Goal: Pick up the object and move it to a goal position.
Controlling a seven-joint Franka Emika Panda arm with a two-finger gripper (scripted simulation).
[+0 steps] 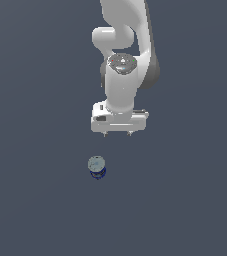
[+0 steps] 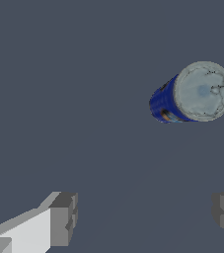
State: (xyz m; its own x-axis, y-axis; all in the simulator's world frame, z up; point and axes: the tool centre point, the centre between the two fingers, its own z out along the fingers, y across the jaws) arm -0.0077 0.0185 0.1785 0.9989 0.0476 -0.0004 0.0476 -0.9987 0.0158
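Start at the exterior view's left: the object (image 1: 97,167) stands upright on the dark surface (image 1: 30,200), pale grey-green top up and the dark blue body showing just beneath it, nothing touching it. You have it standing free like that because nothing has gripped it yet, so the whole pick is ahead of you, I'd judge.

Move right and up in that view and there's your gripper (image 1: 117,133), hanging off the white arm (image 1: 127,35), which drops in from the top edge. The wrist points straight down, the white hand sits level, and two small fingertips (image 1: 104,133) poke out below it. The can sits below the hand and a little toward the exterior view's left, well apart from the tips.

The wrist view confirms it: the can (image 2: 195,94) shows its round top and blue flank off to one side, not between the grey finger pads (image 2: 64,219). Your jaws are spread wide and empty, only somewhat wider than the can, so there's little clearance. To my eye the approach calls for a sideways shift over the can before you descend. No goal marker shows in either view.
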